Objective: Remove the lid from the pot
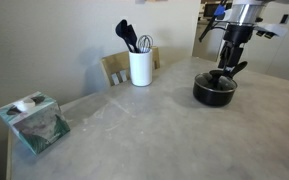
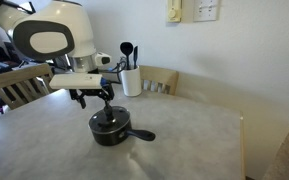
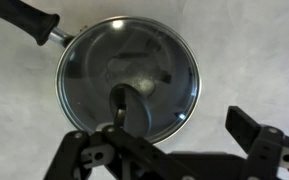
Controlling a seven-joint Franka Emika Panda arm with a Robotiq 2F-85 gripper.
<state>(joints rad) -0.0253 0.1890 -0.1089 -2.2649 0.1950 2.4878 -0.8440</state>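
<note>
The black pot (image 1: 214, 95) sits on the table with its lid on, seen in both exterior views (image 2: 110, 132). Its long black handle (image 2: 142, 135) points sideways. The lid (image 3: 159, 65) is round dark glass with a metal rim and a black knob (image 3: 130, 104) at its centre. My gripper (image 3: 164, 138) hangs directly over the lid, just above it, in both exterior views (image 1: 227, 70) (image 2: 105, 100). It is open and empty. The knob lies under the left finger in the wrist view.
A white crock with black utensils (image 1: 140, 66) stands at the table's back edge (image 2: 131, 80). A tissue box (image 1: 34, 122) sits at a near corner. Wooden chairs (image 1: 117, 66) (image 2: 166, 78) stand behind the table, another is at the side (image 2: 19, 85).
</note>
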